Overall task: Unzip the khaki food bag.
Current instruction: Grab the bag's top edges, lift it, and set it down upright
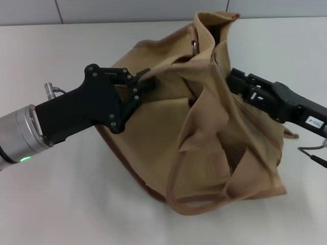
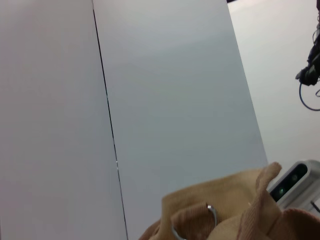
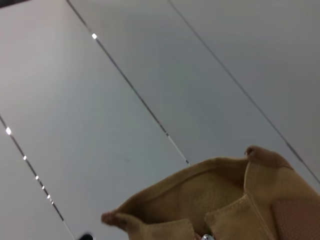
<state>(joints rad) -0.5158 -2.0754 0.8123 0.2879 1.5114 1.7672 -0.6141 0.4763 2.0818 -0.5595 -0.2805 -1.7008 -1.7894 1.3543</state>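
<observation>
The khaki food bag (image 1: pixel 204 132) lies crumpled on the white table, one end standing up at the back. A silver metal ring (image 1: pixel 194 47) shows near its top and also in the left wrist view (image 2: pixel 210 220). A webbing handle (image 1: pixel 204 204) loops at the front, and brown piping (image 1: pixel 138 176) runs along the bottom edge. My left gripper (image 1: pixel 144 77) is shut on a fold of the bag's left upper edge. My right gripper (image 1: pixel 232 80) is pressed against the bag's right side. The right wrist view shows the bag's upper rim (image 3: pixel 200 200) close up.
The white table (image 1: pixel 61 194) spreads around the bag. A grey panelled wall (image 1: pixel 127 10) stands behind it. A thin dark cable (image 1: pixel 314 153) hangs by the right arm. A grey unit with green lights (image 2: pixel 292 182) shows beside the bag in the left wrist view.
</observation>
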